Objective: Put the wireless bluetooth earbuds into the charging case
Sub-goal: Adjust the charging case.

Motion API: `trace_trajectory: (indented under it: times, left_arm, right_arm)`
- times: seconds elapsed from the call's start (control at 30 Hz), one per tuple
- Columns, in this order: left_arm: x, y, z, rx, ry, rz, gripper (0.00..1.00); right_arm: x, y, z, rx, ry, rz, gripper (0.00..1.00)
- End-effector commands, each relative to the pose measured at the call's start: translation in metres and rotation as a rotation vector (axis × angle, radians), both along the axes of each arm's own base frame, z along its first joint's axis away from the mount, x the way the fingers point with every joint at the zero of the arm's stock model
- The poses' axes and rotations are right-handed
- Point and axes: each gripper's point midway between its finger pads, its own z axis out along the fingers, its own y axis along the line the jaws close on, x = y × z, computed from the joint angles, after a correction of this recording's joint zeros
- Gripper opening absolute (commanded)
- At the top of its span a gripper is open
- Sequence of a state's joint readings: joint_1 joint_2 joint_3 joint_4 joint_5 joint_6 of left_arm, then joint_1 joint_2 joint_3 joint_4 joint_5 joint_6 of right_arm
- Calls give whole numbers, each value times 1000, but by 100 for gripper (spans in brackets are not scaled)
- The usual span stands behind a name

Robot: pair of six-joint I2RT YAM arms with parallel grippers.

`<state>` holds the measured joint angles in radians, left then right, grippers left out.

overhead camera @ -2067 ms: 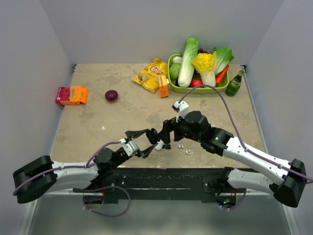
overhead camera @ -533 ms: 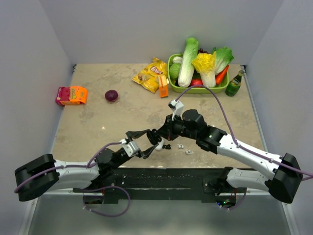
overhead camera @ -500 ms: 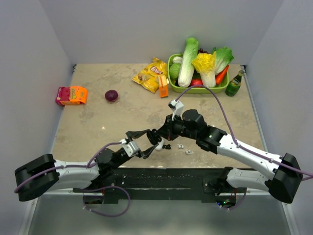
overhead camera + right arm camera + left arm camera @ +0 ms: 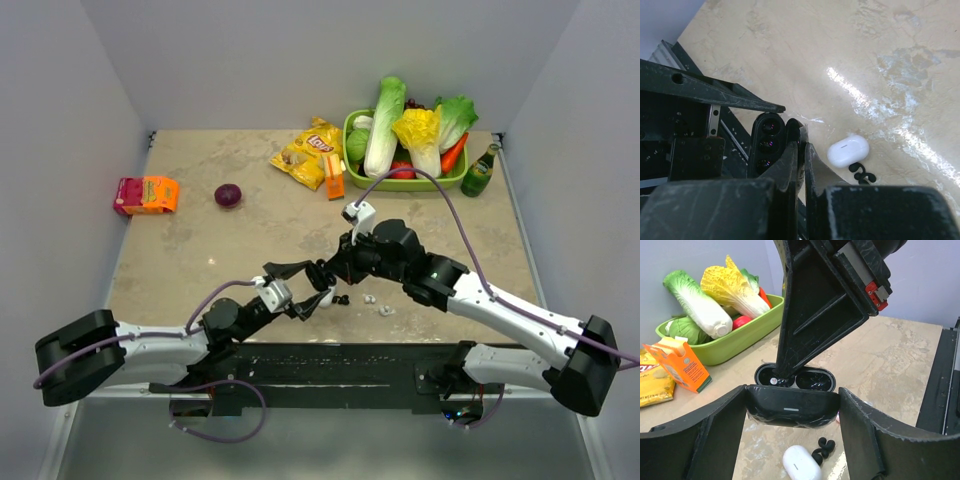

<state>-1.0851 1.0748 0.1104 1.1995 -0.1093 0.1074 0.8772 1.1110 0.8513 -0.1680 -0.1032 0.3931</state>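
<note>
My left gripper [image 4: 792,421] is shut on a black charging case [image 4: 790,410] and holds it above the table with the lid swung open behind. My right gripper [image 4: 777,375] comes down from above, shut, with its tips at the left hollow of the open half. Whether anything sits between those tips stays hidden. In the right wrist view the right gripper [image 4: 801,146] shows only a thin slit between its fingers. A white case [image 4: 801,464] lies on the table below, with black earbuds [image 4: 821,447] beside it. Two white earbuds [image 4: 372,299] lie just to the right.
A green basket [image 4: 352,178] of vegetables stands at the back right with a bottle [image 4: 480,172] beside it. A chips bag [image 4: 305,155], an orange carton [image 4: 334,180], a red onion [image 4: 228,195] and a red-orange box [image 4: 146,195] lie further back. Walls close three sides.
The right gripper's jaws have closed, and its tips have stayed at the open case. The left arm has shifted the case slightly right and forward.
</note>
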Motion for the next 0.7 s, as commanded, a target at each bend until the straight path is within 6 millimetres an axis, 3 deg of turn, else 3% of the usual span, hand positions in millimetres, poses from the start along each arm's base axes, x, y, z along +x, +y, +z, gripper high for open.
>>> trace_trajectory:
  times: [0.0, 0.2, 0.23, 0.27, 0.67]
  left_arm:
    - [12, 2, 3, -43, 60, 65, 54]
    - [16, -1, 0, -39, 88, 79, 68]
    - [17, -1, 0, -38, 89, 80, 78]
    - [17, -2, 0, -37, 91, 80, 80]
    - [20, 1, -4, -40, 118, 102, 82]
  right_arm:
    - [11, -14, 33, -43, -144, -15, 0]
    - [11, -16, 36, -59, -154, -10, 0]
    - [11, -16, 37, -58, -156, -11, 0]
    - [11, -17, 37, -60, -156, -10, 0]
    - [11, -22, 39, -77, -176, -24, 0]
